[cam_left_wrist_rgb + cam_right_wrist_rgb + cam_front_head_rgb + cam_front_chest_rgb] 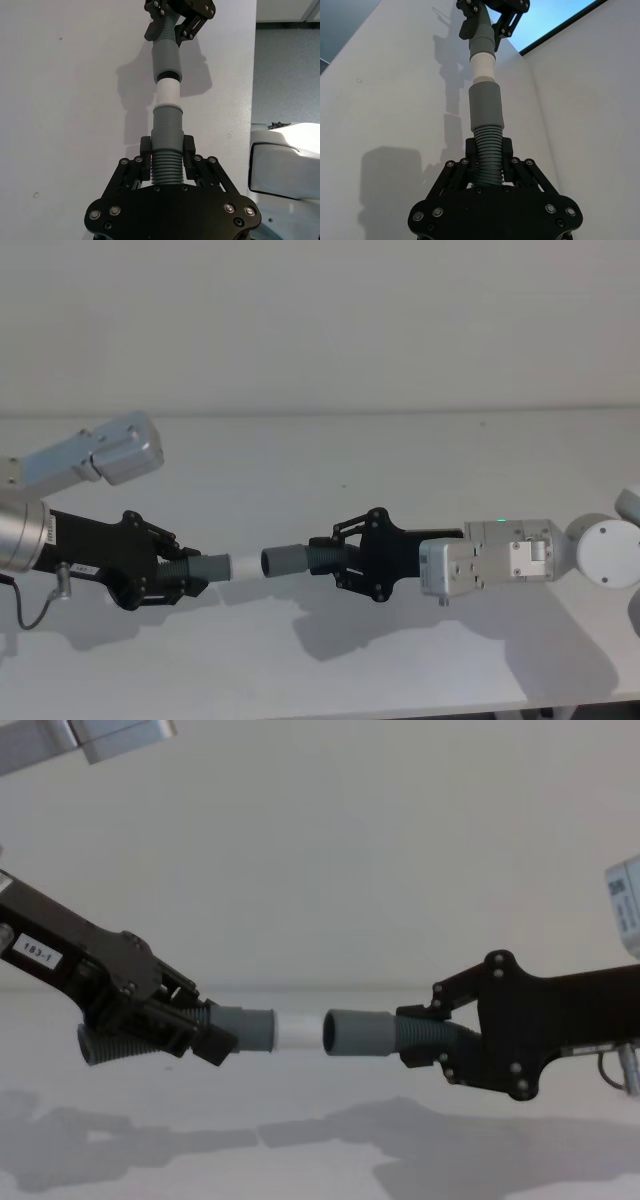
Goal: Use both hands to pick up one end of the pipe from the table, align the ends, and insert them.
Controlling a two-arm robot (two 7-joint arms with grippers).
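Observation:
Both pieces of the pipe hang above the white table [330, 455], end to end on one line. My left gripper [183, 572] is shut on the ribbed part of the piece with the white tip [243, 566]. That grip also shows in the left wrist view, with the left gripper [167, 150] around the ribs [165, 170]. My right gripper [335, 562] is shut on the ribs of the other piece, whose open grey cuff [283, 560] faces the tip. From the chest, the tip [297, 1030] sits right at the cuff's mouth [355, 1033]; from the head, a thin gap separates them.
My right arm's white wrist housing [490, 562] and round joint [608, 552] lie over the table's right side. The left arm's silver link [100, 452] is raised at the left. The table meets a plain wall [320, 320] behind. Shadows of both arms fall on the near table.

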